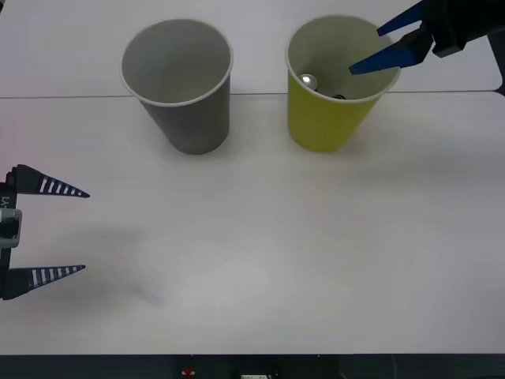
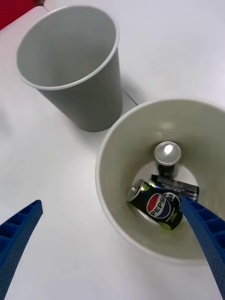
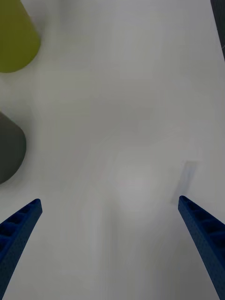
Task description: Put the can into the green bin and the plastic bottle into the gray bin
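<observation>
With the cans [image 2: 158, 206] lying inside the green bin [image 1: 331, 126], its rim is being overhung by the right gripper [image 1: 377, 49], fingers spread and empty, so the bin risks being tipped during withdrawal.

**A bare test bench, lab-style**

We're looking at a robot test setup, not a home or kitchen. A plain white table [image 1: 252, 260] fills the scene, a seam line running across it behind the bins. On it stand just two staged props, the gray bin [image 1: 178, 83] and the green bin [image 1: 335, 87]. Blue ribbed fingers [image 1: 51, 188] poke in from the edge.
</observation>
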You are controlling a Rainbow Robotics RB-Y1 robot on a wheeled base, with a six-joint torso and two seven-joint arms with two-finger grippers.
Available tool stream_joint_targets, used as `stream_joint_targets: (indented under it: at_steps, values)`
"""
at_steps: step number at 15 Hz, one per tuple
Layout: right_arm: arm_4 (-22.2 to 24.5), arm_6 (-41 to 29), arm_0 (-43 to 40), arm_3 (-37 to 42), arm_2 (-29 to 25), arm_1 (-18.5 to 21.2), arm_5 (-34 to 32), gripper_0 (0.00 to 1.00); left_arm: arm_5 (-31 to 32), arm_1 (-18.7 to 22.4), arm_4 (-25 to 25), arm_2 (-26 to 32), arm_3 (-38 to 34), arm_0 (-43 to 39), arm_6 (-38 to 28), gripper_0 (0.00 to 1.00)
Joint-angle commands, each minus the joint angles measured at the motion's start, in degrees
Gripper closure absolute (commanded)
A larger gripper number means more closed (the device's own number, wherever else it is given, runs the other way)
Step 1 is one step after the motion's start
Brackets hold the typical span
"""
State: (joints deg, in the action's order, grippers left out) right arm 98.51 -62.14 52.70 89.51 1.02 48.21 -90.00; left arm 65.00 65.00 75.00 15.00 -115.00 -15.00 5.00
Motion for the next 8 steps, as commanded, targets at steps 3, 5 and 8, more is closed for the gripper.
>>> stream_joint_targets:
  at_steps: [3, 5, 8]
  values:
    - [-3.67, 5.81, -12.27, 13.41, -6.74, 0.83, 0.09, 0.0, 0.0, 0.0, 0.0, 0.0, 0.0, 0.0, 0.0, 0.0]
    - [-5.96, 12.4, -18.78, 16.84, -9.46, 0.74, 1.23, 0.0, 0.0, 0.0, 0.0, 0.0, 0.0, 0.0, 0.0, 0.0]
    - [-10.18, 20.66, -25.81, 19.48, -12.8, 0.74, 1.94, 0.0, 0.0, 0.0, 0.0, 0.0, 0.0, 0.0, 0.0, 0.0]
